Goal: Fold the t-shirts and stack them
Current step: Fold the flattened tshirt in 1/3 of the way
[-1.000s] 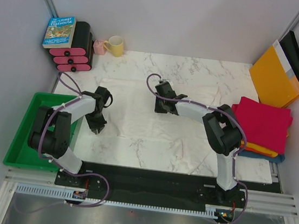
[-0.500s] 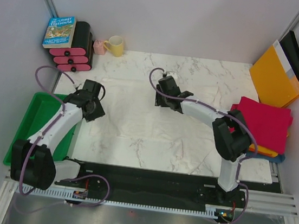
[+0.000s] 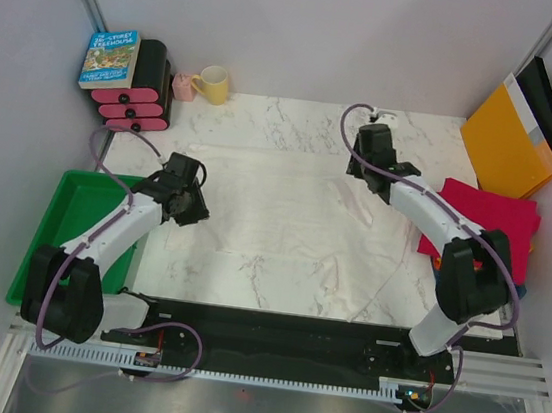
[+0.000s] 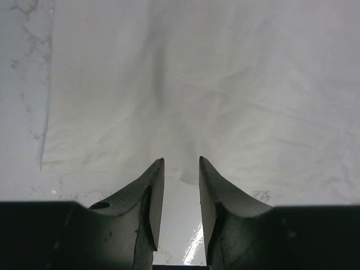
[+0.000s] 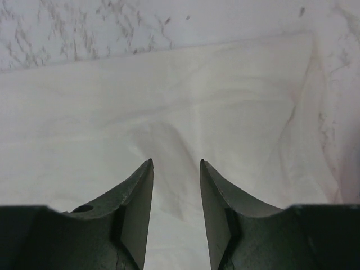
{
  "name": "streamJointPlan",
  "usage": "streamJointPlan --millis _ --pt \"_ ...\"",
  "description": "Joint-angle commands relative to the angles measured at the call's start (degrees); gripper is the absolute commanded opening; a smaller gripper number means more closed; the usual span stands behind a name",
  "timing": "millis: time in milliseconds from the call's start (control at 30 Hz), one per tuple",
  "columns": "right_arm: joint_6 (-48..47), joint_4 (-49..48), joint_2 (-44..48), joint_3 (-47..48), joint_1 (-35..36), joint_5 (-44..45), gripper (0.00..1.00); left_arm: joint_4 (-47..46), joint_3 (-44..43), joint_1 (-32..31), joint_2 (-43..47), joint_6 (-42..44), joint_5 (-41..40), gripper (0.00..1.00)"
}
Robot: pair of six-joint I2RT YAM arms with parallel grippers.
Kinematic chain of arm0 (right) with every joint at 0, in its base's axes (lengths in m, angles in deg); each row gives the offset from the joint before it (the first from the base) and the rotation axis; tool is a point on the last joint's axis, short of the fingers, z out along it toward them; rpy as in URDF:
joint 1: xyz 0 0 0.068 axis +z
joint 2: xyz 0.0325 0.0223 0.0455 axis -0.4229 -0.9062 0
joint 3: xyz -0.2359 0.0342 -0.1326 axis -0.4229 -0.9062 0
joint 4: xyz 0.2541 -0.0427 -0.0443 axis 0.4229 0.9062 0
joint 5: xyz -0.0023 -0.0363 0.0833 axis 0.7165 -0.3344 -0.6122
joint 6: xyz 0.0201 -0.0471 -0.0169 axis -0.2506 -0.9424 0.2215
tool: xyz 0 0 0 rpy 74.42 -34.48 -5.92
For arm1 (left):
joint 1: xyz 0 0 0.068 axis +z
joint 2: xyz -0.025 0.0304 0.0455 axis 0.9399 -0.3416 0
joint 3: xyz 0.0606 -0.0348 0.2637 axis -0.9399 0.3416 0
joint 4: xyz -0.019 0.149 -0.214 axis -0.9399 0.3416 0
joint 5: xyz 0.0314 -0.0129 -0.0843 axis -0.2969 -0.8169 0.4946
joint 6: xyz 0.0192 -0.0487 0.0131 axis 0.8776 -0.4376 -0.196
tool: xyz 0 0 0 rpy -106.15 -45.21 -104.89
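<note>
A large wrinkled white t-shirt [image 3: 285,218] lies spread flat over the marbled tabletop [image 3: 267,115]. My left gripper [image 3: 192,211] hovers at its left edge. In the left wrist view this gripper [image 4: 181,163] is open, with only tabletop between the fingers and the shirt's hem [image 4: 197,84] just ahead. My right gripper [image 3: 363,172] hangs over the shirt's far right part. In the right wrist view it [image 5: 175,163] is open above the bare white cloth [image 5: 169,112]. A folded crimson t-shirt [image 3: 485,227] tops a stack at the right edge, with orange [image 3: 484,279] and dark blue [image 3: 507,292] ones under it.
A green bin [image 3: 61,231] sits off the table's left edge. At the back left are a book [image 3: 110,57] on a black-and-pink rack [image 3: 138,99], a pink cup [image 3: 183,85] and a yellow mug [image 3: 212,85]. An orange-yellow envelope [image 3: 511,140] and a black folder [image 3: 546,99] lean at the back right.
Both grippers have opened from nearly shut. The right gripper moved from the shirt's middle to its far right side. The left arm swung out and back to the shirt's left edge.
</note>
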Motion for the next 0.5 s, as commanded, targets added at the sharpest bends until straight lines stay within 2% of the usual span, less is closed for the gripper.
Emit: streamJointPlan --millis 0,233,467 --pt "-5.5 6.1 -4.8 3.3 8.3 8.5 0.46 -3.4 0.7 -3.1 -2.6 -1.5 2.6 0.37" --pt "-6.9 10.5 -5.9 3.8 11.2 18.6 0.49 -4.8 2.2 -4.4 -2.2 -1.5 3.3 0.37" --pt "-8.7 11.2 -7.8 2.1 11.3 22.0 0.49 -4.9 1.7 -4.9 -3.5 -1.3 4.0 0.37"
